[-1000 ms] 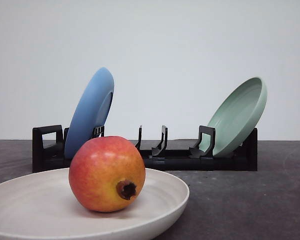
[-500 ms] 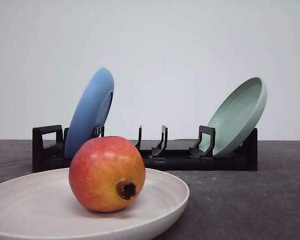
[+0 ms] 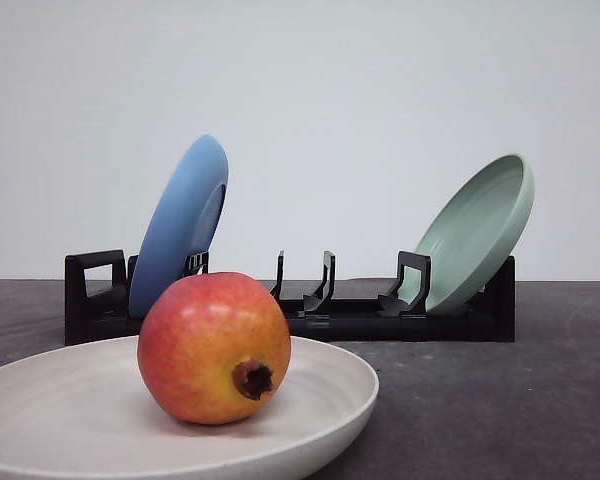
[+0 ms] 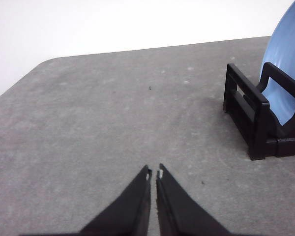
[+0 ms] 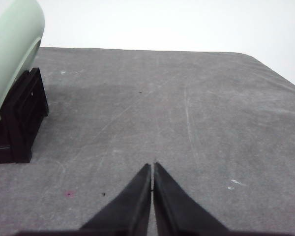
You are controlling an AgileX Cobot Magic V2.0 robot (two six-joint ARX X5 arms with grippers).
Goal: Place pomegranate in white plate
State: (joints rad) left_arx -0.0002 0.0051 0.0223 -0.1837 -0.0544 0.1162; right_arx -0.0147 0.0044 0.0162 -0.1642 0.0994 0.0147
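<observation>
**Sitting in the plate, with both arms drawn clear**

Resting inside the white plate [image 3: 310,420], the pomegranate [image 3: 214,347] is lying at the near left of the front view, its dark calyx facing toward the camera and slightly right. It is sitting well within the raised rim, so the placing is looking complete to me.

The left gripper [image 4: 154,173] is hanging over bare grey table [image 4: 98,123], its fingers pressed together with nothing between them; the black rack [image 4: 255,118] and the blue plate [image 4: 290,73] are standing just off to one side of it. The right gripper [image 5: 152,167] is likewise pinched closed on nothing, hanging over open table, with the pale green plate [image 5: 12,54] leaning in the rack's other end.

By the plate's position left of centre, the left arm is probably the nearer one, though I cannot tell how far off either tool is sitting. Open tabletop is lying around both grippers, with the rack well behind the plate.
</observation>
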